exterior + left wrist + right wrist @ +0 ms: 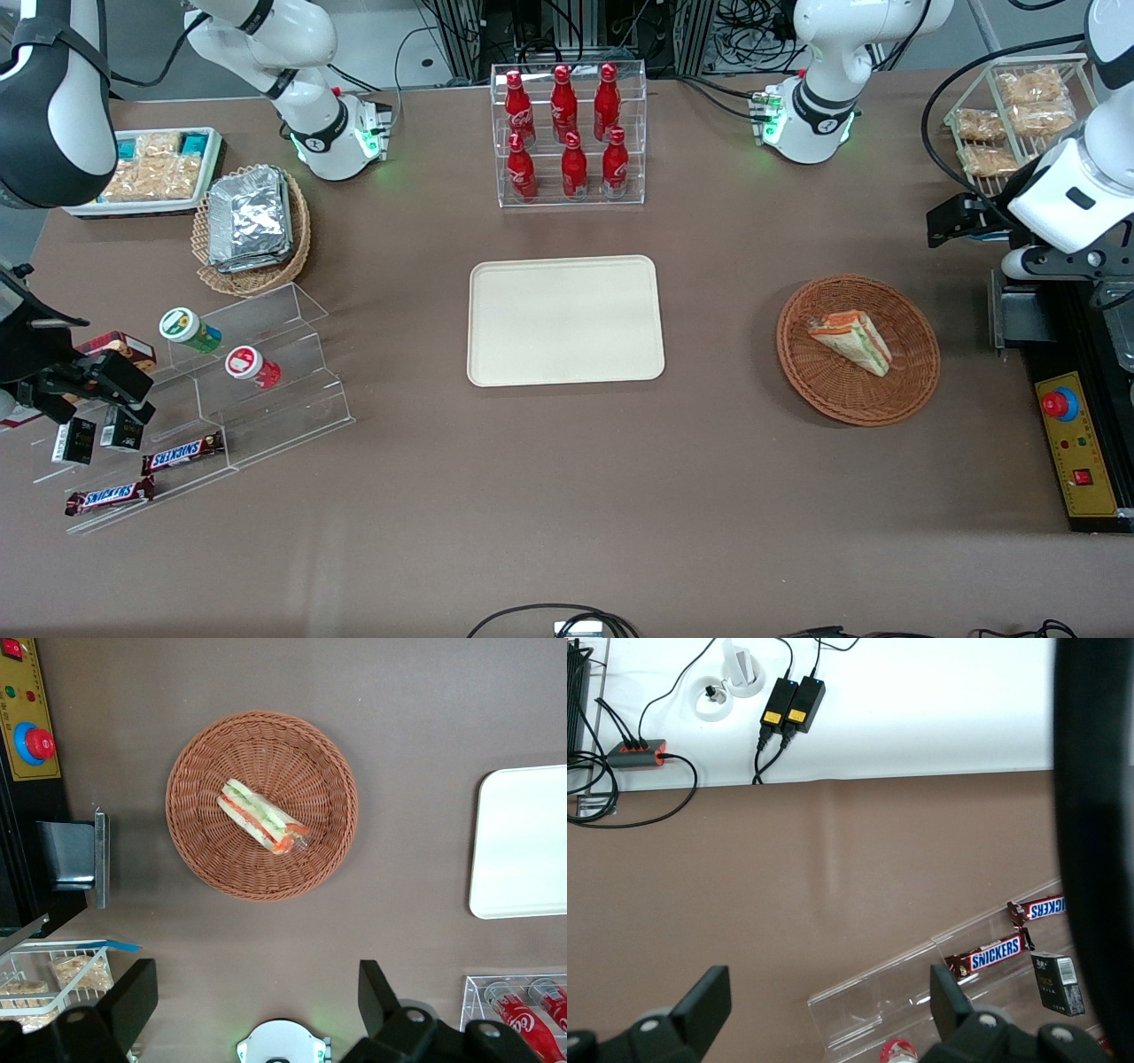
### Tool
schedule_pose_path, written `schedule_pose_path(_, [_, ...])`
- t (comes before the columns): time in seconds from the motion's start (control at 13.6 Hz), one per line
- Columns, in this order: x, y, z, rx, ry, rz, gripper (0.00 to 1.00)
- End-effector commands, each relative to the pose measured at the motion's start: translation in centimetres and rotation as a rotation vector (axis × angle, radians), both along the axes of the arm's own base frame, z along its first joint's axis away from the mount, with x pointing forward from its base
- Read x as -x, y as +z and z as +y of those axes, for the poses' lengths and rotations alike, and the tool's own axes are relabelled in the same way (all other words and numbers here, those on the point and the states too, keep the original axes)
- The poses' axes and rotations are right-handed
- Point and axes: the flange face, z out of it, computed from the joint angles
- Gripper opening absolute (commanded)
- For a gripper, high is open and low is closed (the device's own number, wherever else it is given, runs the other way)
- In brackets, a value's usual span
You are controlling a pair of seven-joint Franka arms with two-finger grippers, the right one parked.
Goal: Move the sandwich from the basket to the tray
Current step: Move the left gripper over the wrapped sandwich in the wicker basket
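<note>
The sandwich [852, 340] [262, 818], a wrapped white-bread wedge with orange, red and green layers, lies in the round reddish-brown wicker basket [833, 400] [213, 757]. The cream tray [565, 320] [523, 842] lies bare at the table's middle, beside the basket toward the parked arm's end. My gripper [946, 223] [257, 997] hangs high above the table, farther from the front camera than the basket and toward the working arm's end. It is open, with nothing between its black fingers [133, 999].
A clear rack of red cola bottles [571, 133] stands farther back than the tray. A white wire rack of snack packs [1019, 115] and a yellow control box with a red button [1076, 443] sit at the working arm's end. A tan basket of foil packets [252, 226] and an acrylic stand [266, 390] sit at the parked arm's end.
</note>
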Motion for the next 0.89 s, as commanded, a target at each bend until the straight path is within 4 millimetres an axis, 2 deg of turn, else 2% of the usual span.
schedule_pose_path(0.0, [0.1,0.4,0.3,-0.015,-0.009,-0.004,1.0])
schedule_pose_path(0.15, [-0.2,0.3,0.5,-0.018,-0.009,-0.006,1.0])
schedule_pose_path(0.37, [-1.5,-2.4,1.0,-0.079,0.005,0.004,1.0])
schedule_pose_path(0.52, [-1.9,-6.7,0.9,-0.094,0.059,-0.009,1.0])
schedule_pose_path(0.59, [-1.8,-9.3,0.9,-0.098,0.08,-0.022,1.0])
schedule_pose_path(0.81, [-1.0,-15.5,0.8,-0.119,0.208,-0.074,1.0])
